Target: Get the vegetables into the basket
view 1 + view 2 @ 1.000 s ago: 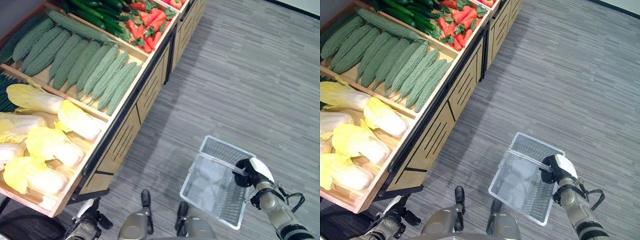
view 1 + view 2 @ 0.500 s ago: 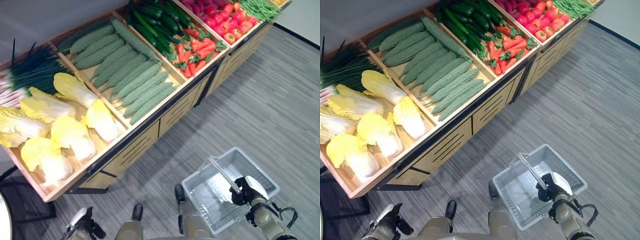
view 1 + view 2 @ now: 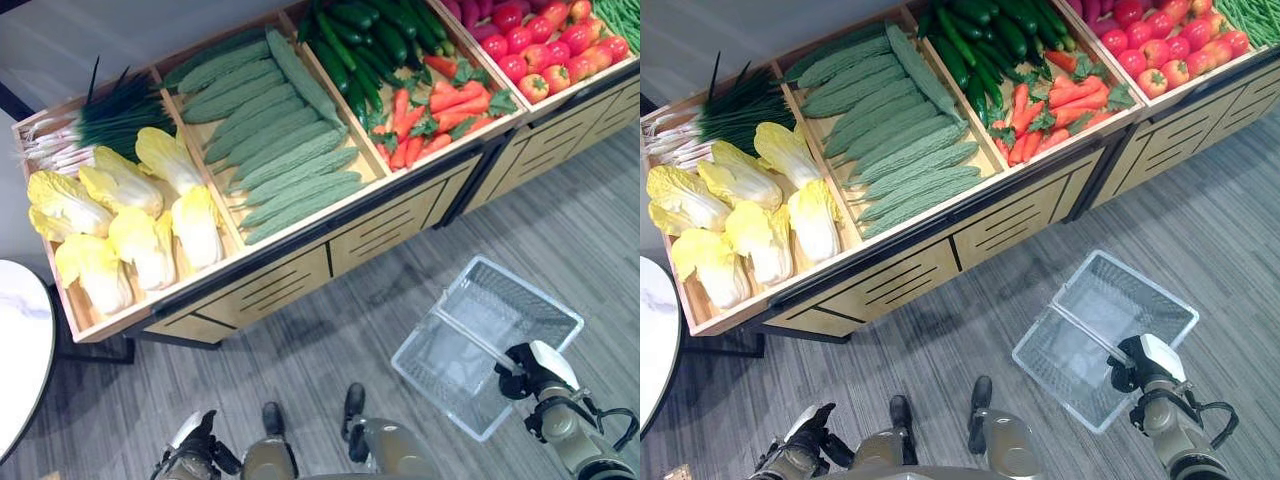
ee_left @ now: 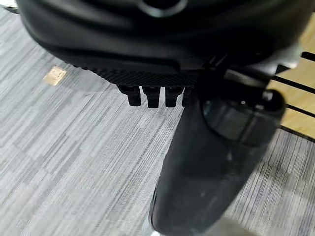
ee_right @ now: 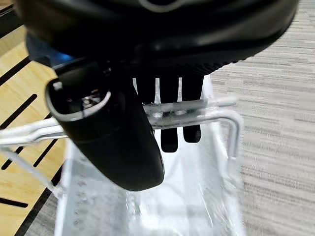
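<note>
Here, in the left eye view, the right hand [image 3: 528, 362] is wrapped round the handle [image 3: 470, 340] of the clear plastic basket [image 3: 489, 345], which hangs over the grey floor [image 3: 300, 360] just in front of the wooden produce stand [image 3: 330, 245]. On the stand, bitter gourds [image 3: 280, 150] fill the middle compartment, with cabbages [image 3: 130, 225] in the compartment to their left and carrots [image 3: 440, 115] to their right; none lies in the basket.

The right eye view shows the left hand [image 3: 800, 452] low, near the stand's base, below the cabbages.

In the left wrist view, the left hand's fingers [image 4: 150, 96] are spread open and hold nothing.

In the right wrist view, the right hand's fingers [image 5: 170, 118] hook over the handle, the thumb [image 5: 115, 132] closing beside them above the basket.
</note>
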Available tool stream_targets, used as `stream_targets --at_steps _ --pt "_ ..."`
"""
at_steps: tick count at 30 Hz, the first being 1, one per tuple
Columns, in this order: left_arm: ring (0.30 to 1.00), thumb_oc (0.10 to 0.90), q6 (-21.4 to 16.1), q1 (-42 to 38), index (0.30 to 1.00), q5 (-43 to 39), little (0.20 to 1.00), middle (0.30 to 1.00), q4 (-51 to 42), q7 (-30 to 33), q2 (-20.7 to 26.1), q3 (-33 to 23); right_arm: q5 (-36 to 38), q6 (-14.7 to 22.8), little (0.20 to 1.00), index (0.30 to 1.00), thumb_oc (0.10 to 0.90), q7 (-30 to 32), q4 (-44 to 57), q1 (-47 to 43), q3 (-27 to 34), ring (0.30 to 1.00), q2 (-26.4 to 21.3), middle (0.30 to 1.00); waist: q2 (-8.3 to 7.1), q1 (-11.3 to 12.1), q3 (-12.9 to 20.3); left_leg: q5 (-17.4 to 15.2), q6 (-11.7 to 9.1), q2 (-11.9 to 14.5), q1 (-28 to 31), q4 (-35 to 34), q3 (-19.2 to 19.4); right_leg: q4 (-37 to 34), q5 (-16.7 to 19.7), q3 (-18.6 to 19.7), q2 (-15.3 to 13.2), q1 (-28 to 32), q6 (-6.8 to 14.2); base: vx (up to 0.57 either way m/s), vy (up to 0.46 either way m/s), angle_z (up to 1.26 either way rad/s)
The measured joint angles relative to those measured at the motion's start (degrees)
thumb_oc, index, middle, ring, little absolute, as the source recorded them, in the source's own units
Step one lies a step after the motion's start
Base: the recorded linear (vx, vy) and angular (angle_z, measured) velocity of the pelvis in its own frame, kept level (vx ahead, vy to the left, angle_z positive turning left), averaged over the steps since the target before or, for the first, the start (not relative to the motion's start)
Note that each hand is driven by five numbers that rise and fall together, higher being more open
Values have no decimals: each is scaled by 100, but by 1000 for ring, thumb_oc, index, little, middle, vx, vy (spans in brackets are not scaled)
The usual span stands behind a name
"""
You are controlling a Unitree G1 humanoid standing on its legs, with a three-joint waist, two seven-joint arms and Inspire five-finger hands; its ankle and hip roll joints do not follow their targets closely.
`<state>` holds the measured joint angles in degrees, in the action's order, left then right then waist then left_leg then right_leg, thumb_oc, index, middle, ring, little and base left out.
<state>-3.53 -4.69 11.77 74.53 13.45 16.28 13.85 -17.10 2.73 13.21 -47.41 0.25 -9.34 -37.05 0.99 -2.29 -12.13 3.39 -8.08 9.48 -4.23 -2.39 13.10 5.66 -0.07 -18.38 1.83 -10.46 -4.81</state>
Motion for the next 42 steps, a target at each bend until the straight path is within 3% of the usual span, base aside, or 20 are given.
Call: stream_targets --at_steps 6,10,11,18,22,24,25,27,28,29,30,31,34,35,37,40,41,42 --pt "1000 900 -46 -73 1000 2 1000 1000 67 -3 7 3 -4 -19 300 300 400 -12 -286 -150 -142 300 164 300 -221 10 -33 99 213 -180 -97 -48 -144 -123 -28 -61 4 68 165 39 165 3" --pt "1000 900 -43 -91 1000 1 1000 1000 90 0 43 4 -5 -12 300 300 400 -31 -353 -142 -255 300 276 300 -231 21 -30 213 336 -346 -185 -39 -142 -132 56 -39 -167 27 291 25 109 3" --pt "1000 900 -43 -103 1000 1 1000 1000 80 12 56 4 -6 0 300 300 400 -31 -525 -210 -256 300 329 300 -226 51 -25 204 481 -436 -188 -39 -139 -148 110 -28 -248 25 365 24 120 4" --pt "1000 900 -41 -145 1000 -4 1000 1000 74 41 190 4 -3 75 300 300 400 -28 -1006 -621 -256 300 575 300 -320 161 35 48 810 -773 -132 -40 -21 -165 240 57 -579 51 513 26 131 -1" --pt "1000 900 -79 -202 1000 -63 1000 1000 71 40 163 16 -3 76 300 300 400 -26 -1720 -936 -296 300 665 300 -325 271 53 28 939 -819 201 -179 -62 667 140 110 -719 -58 719 6 132 3" --pt "1000 900 -113 -243 1000 -98 1000 1000 70 44 194 97 -1 77 300 300 400 -10 -1815 -975 -296 300 665 300 -320 273 60 -59 1091 -799 234 -148 -140 1538 118 389 -858 -438 923 23 21 20" --pt "1000 900 -115 -284 1000 -136 1000 1000 74 43 220 192 3 72 300 300 400 10 -1834 -939 -303 300 675 300 -324 229 57 -59 1118 -833 208 -133 -260 1929 39 725 -898 -684 1056 42 -27 44" --pt "1000 900 -114 -325 1000 -177 1000 1000 80 49 238 216 9 84 300 300 400 42 -1995 -865 -345 300 735 300 -355 151 78 -12 1161 -924 192 -179 -450 1803 -64 1317 -951 -761 1227 59 -84 47" --pt "1000 900 -114 -334 1000 -177 1000 1000 147 45 273 233 22 70 300 300 400 82 -2196 -900 -343 300 826 300 -384 160 94 12 1177 -970 185 -224 -475 1323 -75 1608 -1009 -761 1246 61 -125 28" --pt "1000 900 -113 -344 1000 -182 1000 1000 212 47 281 222 42 64 300 300 400 104 -2313 -908 -338 300 857 300 -385 153 95 52 1140 -999 186 -259 -516 871 -35 1674 -1097 -723 1297 65 -143 33" --pt "1000 900 -92 -358 1000 -268 1000 1000 304 47 301 217 151 64 300 300 400 107 -2446 -862 -335 300 900 300 -383 147 94 77 1099 -1050 182 -259 -622 30 193 1704 -1251 -621 1426 47 -103 36" --pt "1000 900 -73 -344 1000 -302 1000 1000 353 61 328 168 189 58 300 300 400 107 -2550 -857 -333 300 954 300 -382 147 93 70 1086 -1054 182 -259 -656 -369 401 1725 -1311 -611 1420 85 -156 41" --pt "1000 900 -50 -246 1000 -386 1000 1000 371 79 395 119 248 32 300 300 400 110 -2807 -639 -154 300 1129 300 -393 118 93 56 937 -1050 296 -261 -990 -715 902 1708 -1347 -320 1376 84 -156 71" --pt "1000 900 -78 -131 1000 -386 1000 1000 316 91 445 63 254 10 300 300 400 97 -2959 -420 -62 300 1283 300 -524 143 169 -25 771 -1077 455 -262 -1154 -798 992 1633 -1326 47 1303 184 -324 62" --pt "1000 900 -101 223 1000 -414 1000 1000 293 134 236 -404 284 -22 300 300 400 84 -3013 -425 18 300 1337 300 -209 217 357 -129 526 -621 476 -247 -1114 -1097 1022 1483 -872 205 1072 184 -319 9" --pt "1000 900 -80 280 1000 -699 1000 1000 434 161 -5 -1154 386 -100 300 300 400 77 -2897 -345 128 300 1339 300 -102 192 460 -166 464 -326 476 -85 -1091 -1090 885 1339 -590 352 843 52 -111 12" --pt "1000 900 -62 301 1000 -783 1000 1000 433 163 -34 -1172 401 -113 300 300 400 81 -2866 -298 127 300 1312 300 -143 178 496 -180 441 -278 421 -29 -1086 -1066 883 1328 -532 347 787 52 -121 13" --pt "1000 900 -63 316 1000 -859 1000 1000 423 164 -47 -1170 401 -124 300 300 400 94 -2828 -297 126 300 1290 300 -90 173 537 -177 438 -235 396 1 -1079 -1066 859 1308 -487 343 752 45 -97 8"
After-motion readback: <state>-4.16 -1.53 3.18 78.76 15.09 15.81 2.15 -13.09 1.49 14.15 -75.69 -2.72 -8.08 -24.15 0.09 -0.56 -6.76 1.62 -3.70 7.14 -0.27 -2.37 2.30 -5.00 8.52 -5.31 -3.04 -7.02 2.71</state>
